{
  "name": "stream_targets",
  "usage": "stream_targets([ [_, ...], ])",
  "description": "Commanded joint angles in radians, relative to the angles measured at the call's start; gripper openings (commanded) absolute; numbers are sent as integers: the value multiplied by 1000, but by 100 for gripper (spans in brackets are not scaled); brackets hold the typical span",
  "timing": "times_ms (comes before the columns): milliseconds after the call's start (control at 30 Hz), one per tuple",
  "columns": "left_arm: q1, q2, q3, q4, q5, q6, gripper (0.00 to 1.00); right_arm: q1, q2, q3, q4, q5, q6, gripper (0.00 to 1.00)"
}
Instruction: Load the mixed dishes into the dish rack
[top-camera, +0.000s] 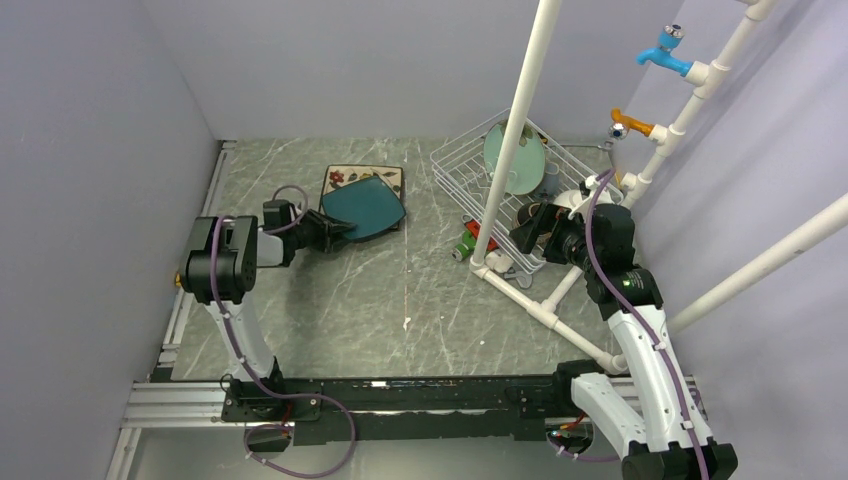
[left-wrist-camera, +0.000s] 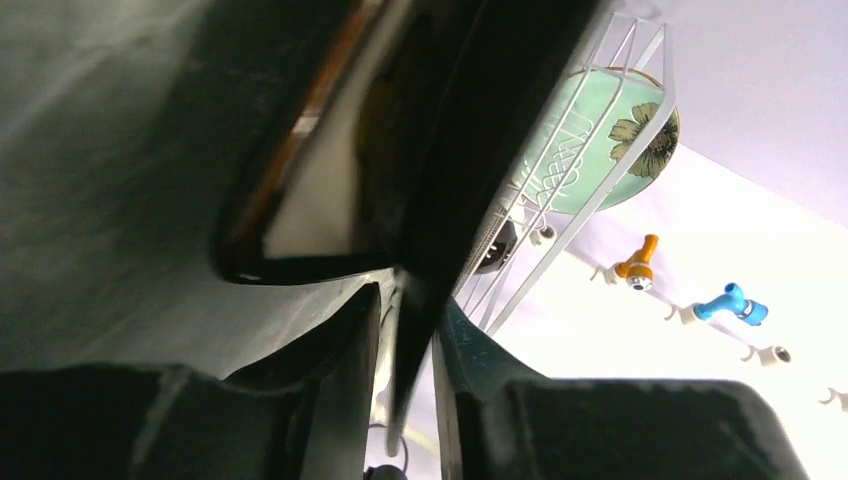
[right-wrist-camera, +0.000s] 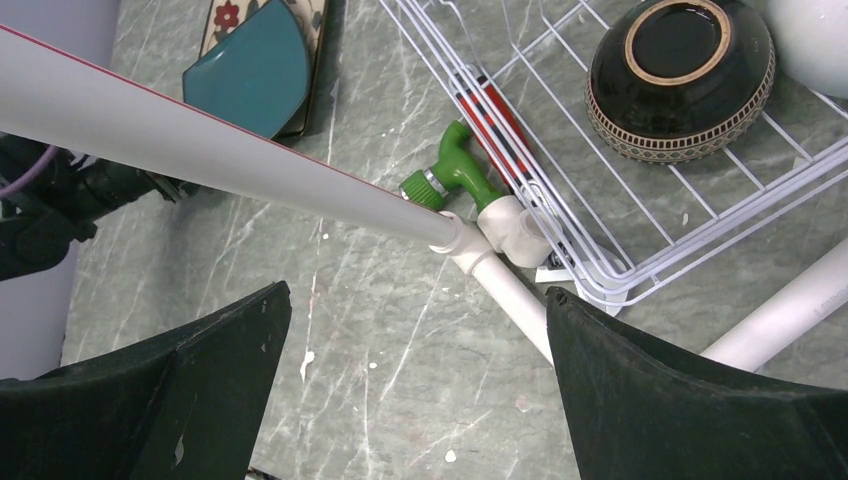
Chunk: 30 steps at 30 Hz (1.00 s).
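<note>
My left gripper (top-camera: 328, 230) (left-wrist-camera: 408, 300) is closing on the near edge of the teal square plate (top-camera: 365, 208) (left-wrist-camera: 450, 180), which lies tilted over the cream flowered plate (top-camera: 345, 178) (left-wrist-camera: 310, 190). The white wire dish rack (top-camera: 455, 170) (right-wrist-camera: 600, 215) holds the upright mint-green plate (top-camera: 515, 158) (left-wrist-camera: 600, 140), the brown glazed bowl (right-wrist-camera: 680, 75) upside down, and the white bowl (top-camera: 572, 197) (right-wrist-camera: 815, 30). A small grey shape (top-camera: 552, 179) behind the green plate looks like the mug. My right gripper (top-camera: 527, 228) (right-wrist-camera: 417, 292) is open and empty above the table beside the rack's front corner.
A white pipe frame (top-camera: 515, 130) (right-wrist-camera: 200, 130) rises in front of the rack, with its base pipes along the rack's near side. A green item (right-wrist-camera: 455, 165) and a red item (right-wrist-camera: 495, 110) lie at the rack's left edge. Blue (top-camera: 662, 52) and orange (top-camera: 632, 125) taps hang on the right wall.
</note>
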Motion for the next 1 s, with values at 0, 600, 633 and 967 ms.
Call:
stream_targets([
  [0, -1, 40, -46, 211, 30, -104, 26, 2, -2, 13, 28, -6, 1, 100],
  [600, 26, -177, 57, 286, 85, -74, 0, 2, -32, -10, 39, -70, 27, 100],
  [633, 29, -190, 63, 323, 89, -84, 0, 2, -35, -29, 66, -90, 53, 100],
  [967, 34, -330, 32, 763, 107, -222, 0, 18, -52, -141, 353, -288, 209, 100],
])
